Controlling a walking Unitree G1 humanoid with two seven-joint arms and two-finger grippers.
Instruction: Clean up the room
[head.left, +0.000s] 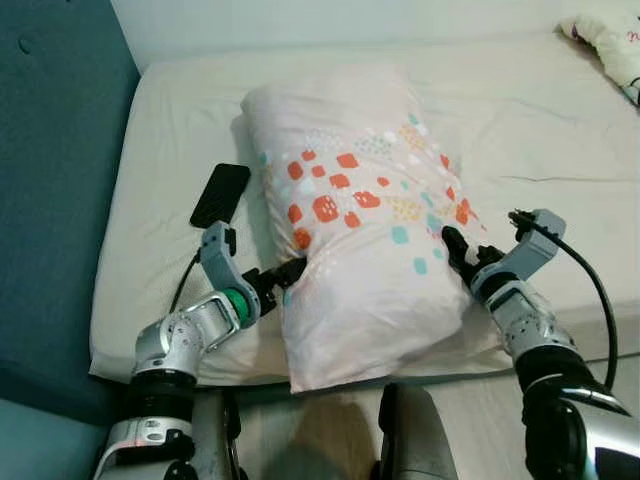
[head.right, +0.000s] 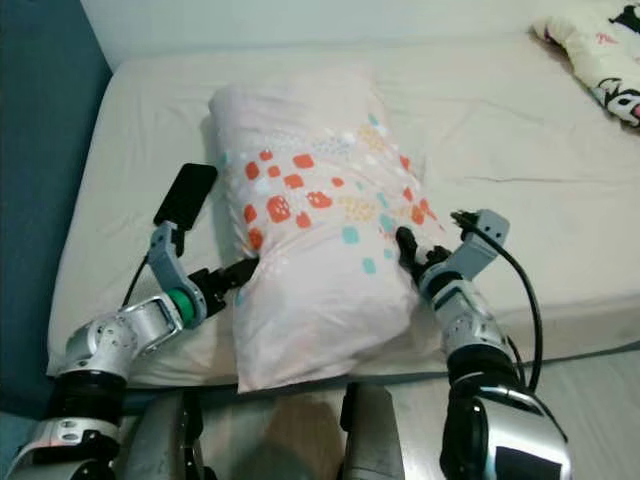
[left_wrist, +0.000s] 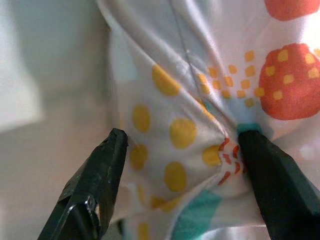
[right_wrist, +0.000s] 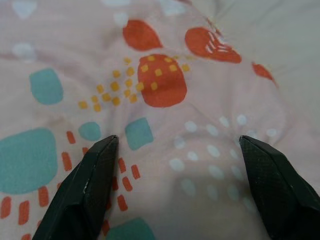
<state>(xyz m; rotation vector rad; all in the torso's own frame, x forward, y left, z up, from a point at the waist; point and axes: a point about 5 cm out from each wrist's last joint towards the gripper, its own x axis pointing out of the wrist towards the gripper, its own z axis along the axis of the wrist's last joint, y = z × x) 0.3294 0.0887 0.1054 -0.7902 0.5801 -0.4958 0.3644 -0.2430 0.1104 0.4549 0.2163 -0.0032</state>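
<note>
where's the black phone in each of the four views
Left eye view: black phone lies on the mattress, just beside the pillow's left edge, above the left gripper.
Right eye view: same spot, phone left of the pillow.
Left wrist view: not in it.
Right wrist view: not in it.
Shared landmark: the pillow's orange-and-teal print.

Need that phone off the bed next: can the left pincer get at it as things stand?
Probably yes: the black phone lies bare on the mattress just beyond the left pincer, though its fingers now press the pillow.
</note>
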